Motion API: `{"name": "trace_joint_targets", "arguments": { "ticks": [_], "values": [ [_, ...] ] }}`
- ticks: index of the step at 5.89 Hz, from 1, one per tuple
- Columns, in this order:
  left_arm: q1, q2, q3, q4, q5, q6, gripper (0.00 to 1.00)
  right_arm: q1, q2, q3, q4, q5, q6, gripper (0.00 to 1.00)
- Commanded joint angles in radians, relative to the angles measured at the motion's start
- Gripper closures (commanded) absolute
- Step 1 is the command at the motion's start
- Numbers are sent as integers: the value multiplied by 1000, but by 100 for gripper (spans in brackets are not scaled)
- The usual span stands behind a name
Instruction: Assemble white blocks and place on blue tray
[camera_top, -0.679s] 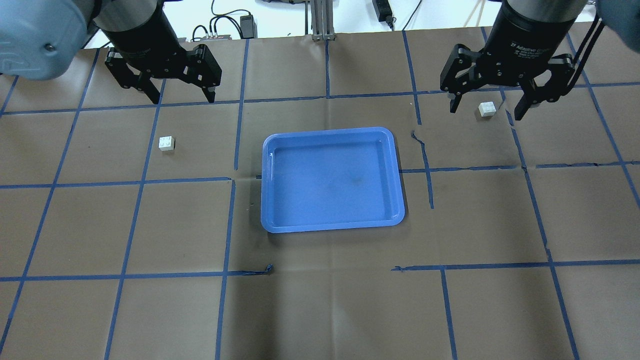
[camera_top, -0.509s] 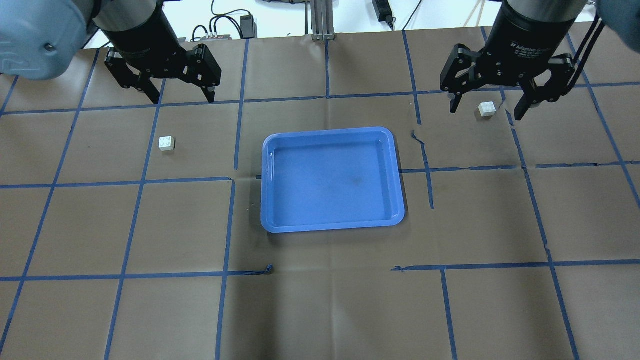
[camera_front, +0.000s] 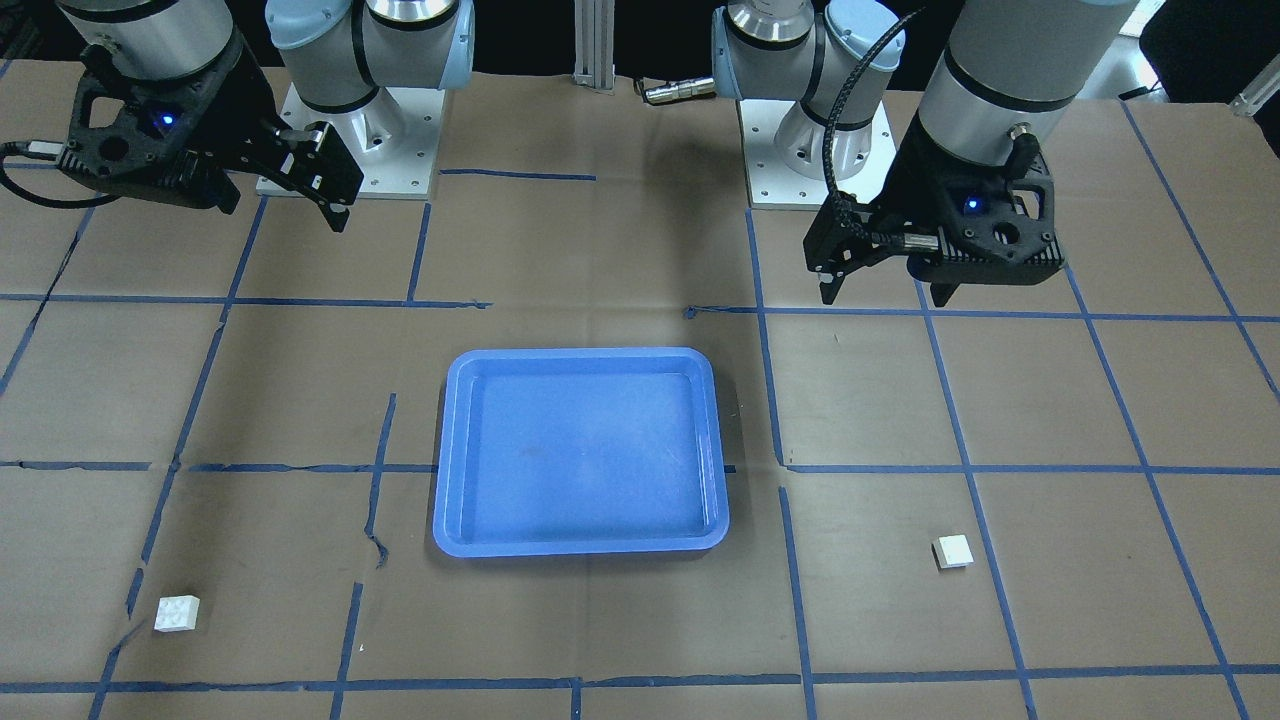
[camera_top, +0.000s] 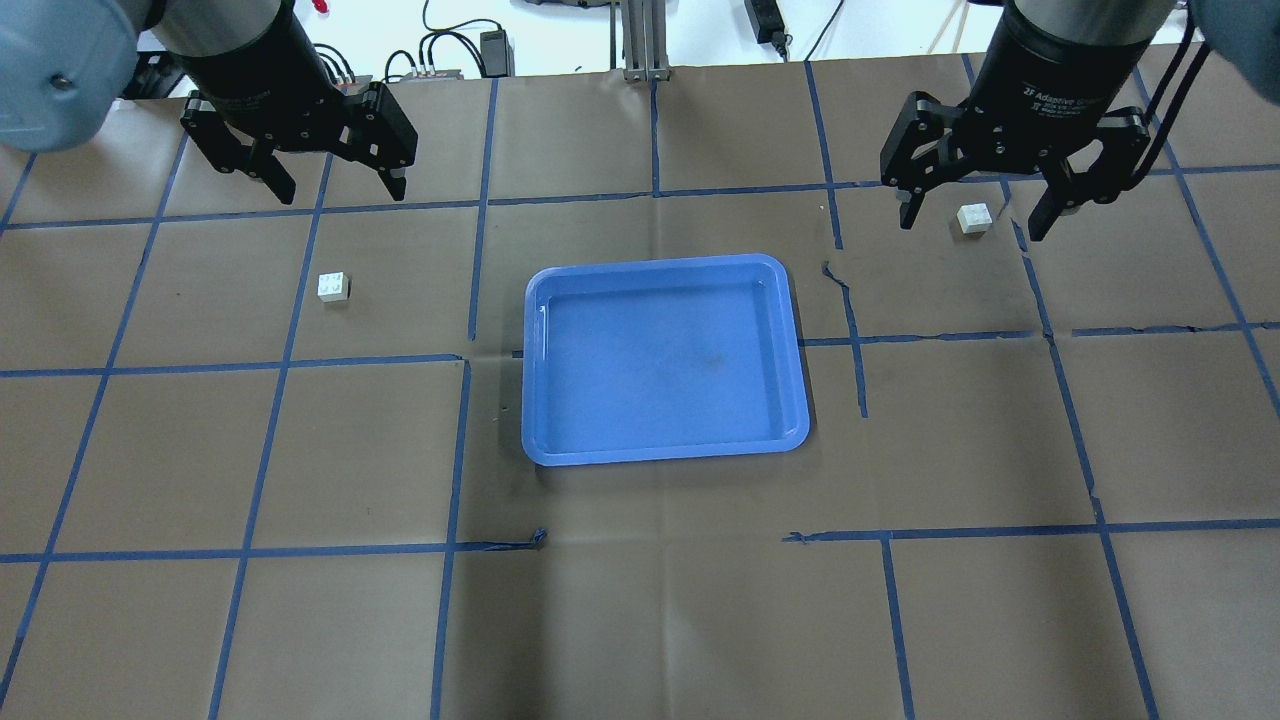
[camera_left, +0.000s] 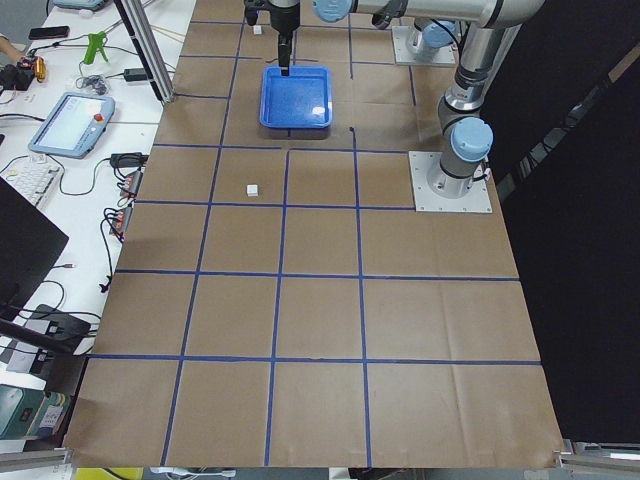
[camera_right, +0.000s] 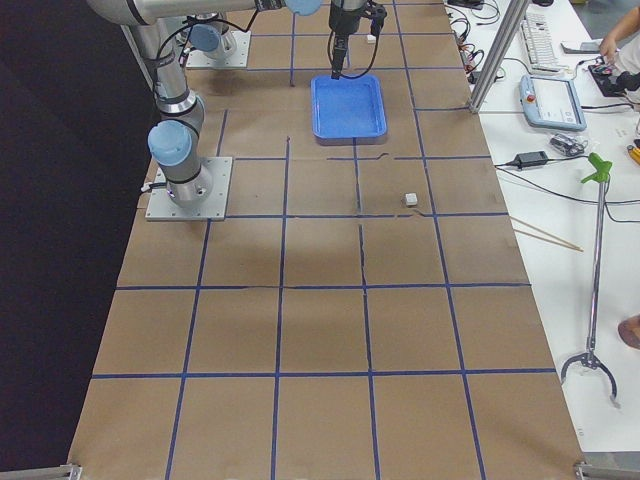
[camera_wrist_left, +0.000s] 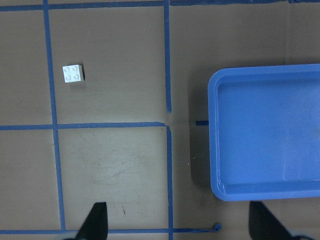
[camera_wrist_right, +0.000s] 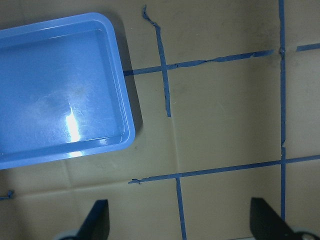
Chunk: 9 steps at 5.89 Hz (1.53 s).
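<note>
The blue tray (camera_top: 660, 262) lies empty at the table's middle; it also shows in the front view (camera_front: 580, 353). One white block (camera_top: 334, 286) lies studs up to the tray's left, also in the left wrist view (camera_wrist_left: 73, 73). The other white block (camera_top: 974, 217) lies to the tray's far right, and shows in the front view (camera_front: 178, 612). My left gripper (camera_top: 338, 192) is open and empty, high above the table and apart from its block. My right gripper (camera_top: 973, 226) is open and empty, high up. In the overhead view the far block appears between its fingers, but the front view shows them far apart.
Brown paper with a grid of blue tape covers the table. The two arm bases (camera_front: 350, 150) stand at the robot's side. A metal post (camera_top: 640, 40) and cables stand past the far edge. The right wrist view shows the tray's corner (camera_wrist_right: 130, 132) and no block.
My left gripper has moved to the left in the overhead view, still open. The right gripper, the blocks and the tray have not visibly moved.
</note>
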Motion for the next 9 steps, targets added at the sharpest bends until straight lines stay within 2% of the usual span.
{"name": "trace_joint_targets", "arguments": {
  "ticks": [1,2,3,4,5,6,7,8,9],
  "values": [
    [182,18,-47,-1,1,115,1,-7,-4,0,-1,-4,-210,0],
    [296,-21,-45,8,-6,168,1,-12,-5,0,-1,-4,-360,0],
    [306,-90,-29,40,-3,170,1,-20,-5,0,-4,-6,-551,0],
    [306,-168,-27,147,-8,168,1,-52,-1,0,-7,-4,-693,0],
    [300,-268,-42,312,-9,159,1,-119,4,0,-27,-7,-952,0],
    [294,-333,-44,391,-15,151,1,-174,50,-3,-121,-8,-1242,0],
    [273,-370,-47,437,-19,115,1,-182,100,-18,-204,-9,-1565,0],
    [254,-435,-49,518,-44,96,1,-184,134,-31,-251,-6,-1769,0],
    [231,-483,-49,563,-55,89,1,-210,183,-88,-254,2,-1876,0]
  ]
}}
